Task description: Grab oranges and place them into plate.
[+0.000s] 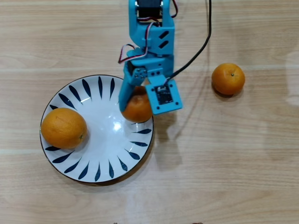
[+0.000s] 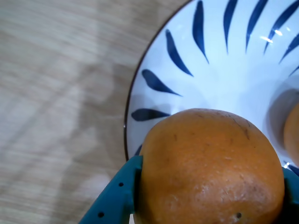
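Observation:
The white plate (image 1: 100, 135) with dark blue leaf strokes lies at the left of the overhead view, with a large orange (image 1: 63, 127) resting on its left side. My blue gripper (image 1: 136, 108) is shut on a smaller orange (image 1: 137, 110) and holds it over the plate's right rim. In the wrist view that held orange (image 2: 208, 170) fills the lower middle between the teal fingers (image 2: 114, 198), with the plate's rim (image 2: 154, 88) to the left of it and a sliver of the large orange (image 2: 292, 133) at the right edge. Another orange (image 1: 228, 79) sits on the table to the right, apart from the arm.
The light wooden table (image 1: 224, 163) carries everything. A black cable (image 1: 198, 51) runs from the arm's top toward the gripper's camera board (image 1: 163, 96). The arm's shadow falls on the wood just right of the plate.

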